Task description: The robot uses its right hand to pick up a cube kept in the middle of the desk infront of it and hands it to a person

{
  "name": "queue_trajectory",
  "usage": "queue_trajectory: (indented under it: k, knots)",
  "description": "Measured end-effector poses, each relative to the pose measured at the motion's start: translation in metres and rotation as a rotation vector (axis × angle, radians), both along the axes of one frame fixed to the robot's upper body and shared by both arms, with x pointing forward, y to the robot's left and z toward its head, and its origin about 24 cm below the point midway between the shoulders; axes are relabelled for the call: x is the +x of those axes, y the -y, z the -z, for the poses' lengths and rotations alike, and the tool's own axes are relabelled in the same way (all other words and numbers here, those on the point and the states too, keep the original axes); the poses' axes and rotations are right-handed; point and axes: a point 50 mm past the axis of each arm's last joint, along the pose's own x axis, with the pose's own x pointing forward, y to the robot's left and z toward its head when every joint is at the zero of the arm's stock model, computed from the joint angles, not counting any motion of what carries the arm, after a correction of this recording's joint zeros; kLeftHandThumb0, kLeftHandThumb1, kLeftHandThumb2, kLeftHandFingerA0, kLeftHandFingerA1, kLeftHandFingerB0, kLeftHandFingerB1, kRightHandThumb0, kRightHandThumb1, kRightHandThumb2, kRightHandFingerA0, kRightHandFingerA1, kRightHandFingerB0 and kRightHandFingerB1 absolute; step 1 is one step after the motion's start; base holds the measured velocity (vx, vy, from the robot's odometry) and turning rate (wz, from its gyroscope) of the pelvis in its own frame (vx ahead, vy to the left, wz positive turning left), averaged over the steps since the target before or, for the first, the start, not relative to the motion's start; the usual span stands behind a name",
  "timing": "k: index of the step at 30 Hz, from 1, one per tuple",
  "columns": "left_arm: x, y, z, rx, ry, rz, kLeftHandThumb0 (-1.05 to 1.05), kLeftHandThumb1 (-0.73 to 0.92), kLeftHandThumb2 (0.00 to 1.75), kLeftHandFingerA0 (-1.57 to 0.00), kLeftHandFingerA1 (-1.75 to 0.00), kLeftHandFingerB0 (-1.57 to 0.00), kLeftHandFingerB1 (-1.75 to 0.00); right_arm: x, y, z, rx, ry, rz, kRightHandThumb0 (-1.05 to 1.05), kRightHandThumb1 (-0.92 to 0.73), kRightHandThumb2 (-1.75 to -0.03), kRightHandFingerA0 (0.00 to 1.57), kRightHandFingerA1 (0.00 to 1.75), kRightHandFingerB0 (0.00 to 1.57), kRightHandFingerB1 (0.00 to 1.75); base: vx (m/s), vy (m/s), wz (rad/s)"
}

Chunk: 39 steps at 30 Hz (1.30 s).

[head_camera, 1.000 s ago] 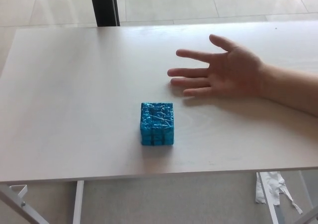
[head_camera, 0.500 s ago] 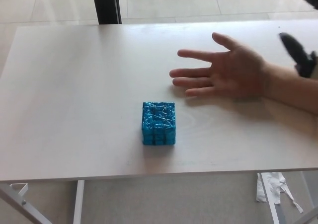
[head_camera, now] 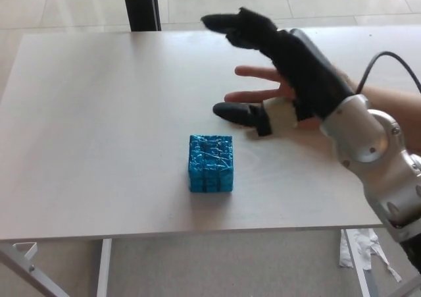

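Blue cube (head_camera: 210, 163) sits ungrasped mid-worktop (head_camera: 99, 112); right hand (head_camera: 289, 73), fingers (head_camera: 227, 24) spread, must descend left onto it

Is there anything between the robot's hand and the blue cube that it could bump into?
Nothing visible. The right hand is open, up and to the right of the blue cube, with only bare desk between them. The person's open hand waits on the desk behind the robot's hand, away from the cube.

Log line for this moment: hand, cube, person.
right hand: open, above desk, no contact | cube: on desk, untouched | person's hand: palm up, behind robot hand | left hand: not in view
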Motion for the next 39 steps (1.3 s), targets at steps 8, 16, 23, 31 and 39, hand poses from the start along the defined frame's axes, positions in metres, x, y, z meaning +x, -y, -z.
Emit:
queue_trajectory:
  k: [8, 16, 23, 31, 39]
  knots:
    - [-0.001, 0.0, 0.0, 0.0, -0.005, 0.001, -0.47, 0.6, 0.58, -0.55, -0.55, -0.55, -0.43, 0.002, -0.022, 0.025, -0.252, -0.027, -0.037, -0.83, -0.61, -0.59, 0.18, 0.56, 0.26, 0.43, 0.0, 0.0, 0.0]
    - [-0.001, 0.0, 0.0, -0.001, -0.009, 0.006, -0.48, 0.6, 0.58, -0.59, -0.53, -0.56, -0.42, -0.001, -0.033, 0.046, -0.472, -0.01, -0.062, -0.83, -0.61, -0.59, 0.19, 0.58, 0.29, 0.46, 0.0, 0.0, 0.0]
    - [0.0, 0.001, 0.001, -0.003, -0.016, 0.017, -0.49, 0.6, 0.58, -0.56, -0.52, -0.53, -0.42, -0.005, -0.041, 0.059, -0.625, 0.017, -0.078, -0.91, -0.52, -0.94, 0.17, 0.58, 0.18, 0.5, 0.0, 0.0, 0.0]
    - [0.001, 0.001, 0.001, -0.004, -0.019, 0.028, -0.52, 0.56, 0.61, -0.55, -0.53, -0.54, -0.43, -0.009, -0.056, 0.066, -0.82, 0.036, -0.104, -0.81, -0.46, -0.88, 0.67, 0.95, 0.09, 0.52, 0.0, 0.0, 0.0]
    - [0.003, 0.001, 0.001, -0.008, -0.023, 0.044, -0.51, 0.6, 0.58, -0.53, -0.55, -0.56, -0.43, -0.007, -0.06, 0.067, -0.923, 0.066, -0.036, -0.26, -0.56, -0.74, 0.94, 1.68, 0.46, 0.51, 0.0, 0.0, 0.0]
